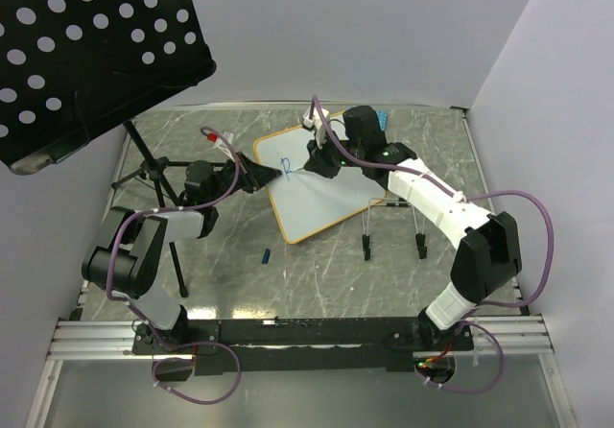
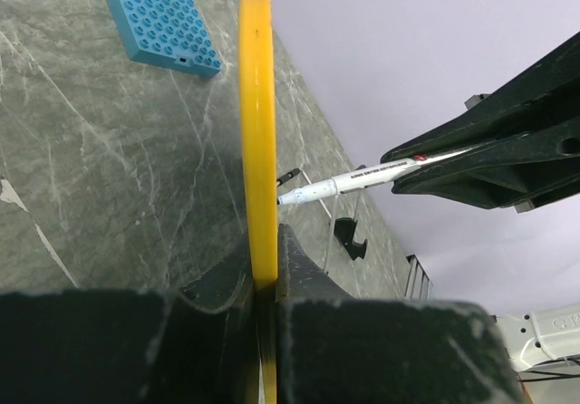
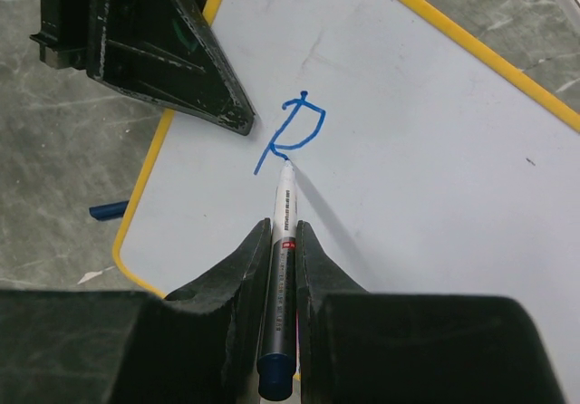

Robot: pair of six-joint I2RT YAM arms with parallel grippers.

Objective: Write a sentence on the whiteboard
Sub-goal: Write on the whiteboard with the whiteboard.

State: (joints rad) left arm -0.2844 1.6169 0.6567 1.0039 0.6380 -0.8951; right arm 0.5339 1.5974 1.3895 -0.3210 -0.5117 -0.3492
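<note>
The whiteboard [image 3: 435, 150] carries only one blue handwritten letter [image 3: 294, 132]. It stands directly ahead of the tip of the marker [image 3: 284, 214], and the tip touches its lower stroke. The letter looks like a capital "R". On the marker barrel there is a small red label [image 3: 288, 244] and a line of dark print [image 2: 388, 171], both too small to read.

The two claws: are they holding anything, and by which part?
The right gripper pinches the marker around its barrel, near the back end, tip on the whiteboard. The left gripper clamps the whiteboard by its yellow rim at one edge.
</note>
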